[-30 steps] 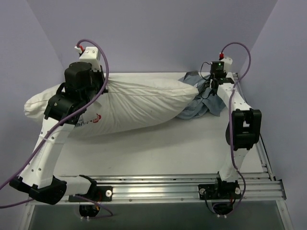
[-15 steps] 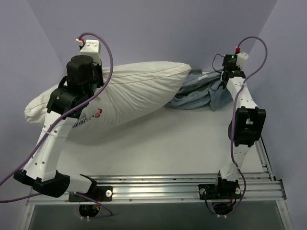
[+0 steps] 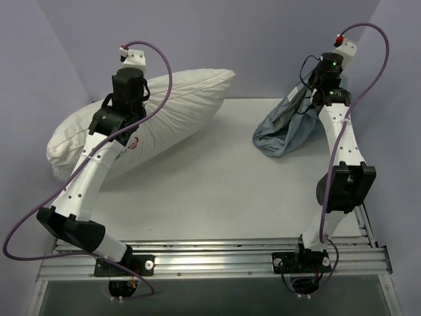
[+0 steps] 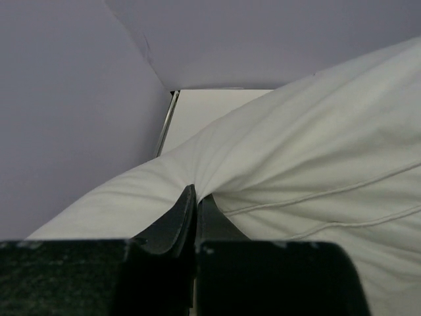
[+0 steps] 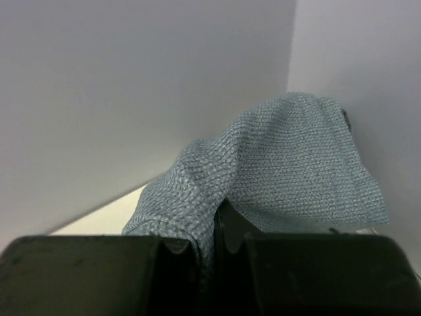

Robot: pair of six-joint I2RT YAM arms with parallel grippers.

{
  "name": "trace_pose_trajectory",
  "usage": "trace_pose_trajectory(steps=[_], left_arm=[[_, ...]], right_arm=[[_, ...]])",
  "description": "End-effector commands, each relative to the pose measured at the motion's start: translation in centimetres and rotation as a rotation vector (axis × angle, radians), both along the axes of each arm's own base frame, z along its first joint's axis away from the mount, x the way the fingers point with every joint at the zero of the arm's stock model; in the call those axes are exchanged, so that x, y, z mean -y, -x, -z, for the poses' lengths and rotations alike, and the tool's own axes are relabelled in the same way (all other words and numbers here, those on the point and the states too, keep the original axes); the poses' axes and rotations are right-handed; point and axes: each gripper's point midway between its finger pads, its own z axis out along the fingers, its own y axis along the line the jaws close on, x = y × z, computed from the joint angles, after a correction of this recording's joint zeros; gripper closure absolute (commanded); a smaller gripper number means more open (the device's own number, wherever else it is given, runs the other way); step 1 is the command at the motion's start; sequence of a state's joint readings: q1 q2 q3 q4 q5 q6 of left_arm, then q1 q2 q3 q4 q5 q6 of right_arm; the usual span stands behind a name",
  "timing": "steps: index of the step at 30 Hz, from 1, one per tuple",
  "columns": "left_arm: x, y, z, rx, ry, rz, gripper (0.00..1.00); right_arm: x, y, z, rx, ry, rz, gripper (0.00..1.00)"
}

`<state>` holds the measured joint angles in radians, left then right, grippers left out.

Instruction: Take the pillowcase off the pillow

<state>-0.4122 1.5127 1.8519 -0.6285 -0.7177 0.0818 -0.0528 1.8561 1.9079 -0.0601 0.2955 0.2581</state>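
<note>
White fabric fills your left wrist view: the pillow [image 4: 316, 151] is pinched by a fold between the closed fingers of the left gripper [image 4: 195, 197], and its right part runs off the picture. From above you cannot see that grip, because the left arm [image 3: 85, 178] and its wrist cover it. The pillow slants up from the left edge of the table [image 3: 217, 191] toward the rear, with its lower left end partly behind the arm.

Well apart to the right, the pillowcase [image 3: 286, 128] hangs as a bunched sack from the right gripper [image 5: 214, 224]. Its jaws are clamped on a fold, and the sack's bottom rests at the table's far right. Only its plain blue-grey side shows.

A second ago the pillow lay across the table with its right end meeting the bunched cloth. Since then the right arm has risen and both arms have drawn apart, and the pillow is fully clear of the case.
</note>
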Motion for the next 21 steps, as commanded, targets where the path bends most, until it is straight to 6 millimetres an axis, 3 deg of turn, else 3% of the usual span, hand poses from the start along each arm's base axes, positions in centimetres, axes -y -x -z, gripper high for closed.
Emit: trace_pose_trajectory(steps=[1,2,3,4,5,6,7,8,9,10,11,12,13,16,17,19,20,21], left_arm=[[-0.9,0.3,-7.7,0.345,0.166,-0.062,0.98],[-0.4,0.1,-6.7,0.326,0.192,-0.051,0.98],[0.0,0.2,-6.1,0.319,0.224,-0.037,0.98],[0.6,-0.1,-3.9,0.273,0.223,-0.020,0.98],[1.2,-0.1,-2.8,0.250,0.245,0.000,0.98],[1.5,0.2,-2.0,0.234,0.255,0.010,0.98],[1.8,0.4,-0.8,0.208,0.257,0.017,0.98],[2.6,0.6,1.7,0.150,0.272,0.034,0.96],[2.7,1.2,2.4,0.136,0.289,0.046,0.92],[2.9,1.6,3.4,0.115,0.301,0.056,0.87],[3.3,2.0,4.6,0.086,0.322,0.066,0.74],[3.5,2.9,6.4,0.049,0.335,0.085,0.70],[3.5,3.5,7.3,0.030,0.348,0.090,0.65],[3.6,5.7,10.9,-0.051,0.400,0.105,0.49],[3.7,6.5,11.9,-0.077,0.425,0.103,0.46],[4.0,8.0,12.8,-0.112,0.453,0.136,0.36],[3.9,8.7,13.3,-0.135,0.461,0.141,0.32],[3.8,9.5,12.9,-0.130,0.471,0.153,0.28]], right_arm=[[-6.8,0.7,-1.9,0.037,0.063,-0.198,1.00],[-8.1,1.2,-1.8,0.031,0.066,-0.224,1.00],[-9.3,2.0,1.7,-0.058,0.063,-0.245,1.00],[-11.9,2.7,2.9,-0.074,0.028,-0.280,1.00],[-13.1,3.8,3.2,-0.076,0.005,-0.297,1.00],[-14.3,5.2,6.8,-0.146,-0.012,-0.314,1.00],[-15.4,6.2,8.2,-0.169,-0.028,-0.325,1.00],[-17.7,8.1,8.1,-0.156,-0.041,-0.336,1.00],[-18.7,9.5,9.3,-0.178,-0.038,-0.340,1.00],[-19.5,11.5,12.8,-0.251,-0.031,-0.352,1.00],[-21.8,13.5,13.1,-0.250,-0.056,-0.397,1.00],[-23.1,15.0,14.3,-0.279,-0.071,-0.447,1.00],[-23.8,17.2,17.4,-0.354,-0.068,-0.480,0.98],[-27.0,22.6,21.0,-0.453,-0.159,-0.573,0.93],[-26.8,25.1,23.8,-0.520,-0.175,-0.595,0.90],[-28.2,28.3,26.4,-0.610,-0.272,-0.657,0.88],[-27.9,30.2,28.2,-0.669,-0.293,-0.669,0.85],[-27.9,31.2,28.9,-0.697,-0.310,-0.682,0.83]])
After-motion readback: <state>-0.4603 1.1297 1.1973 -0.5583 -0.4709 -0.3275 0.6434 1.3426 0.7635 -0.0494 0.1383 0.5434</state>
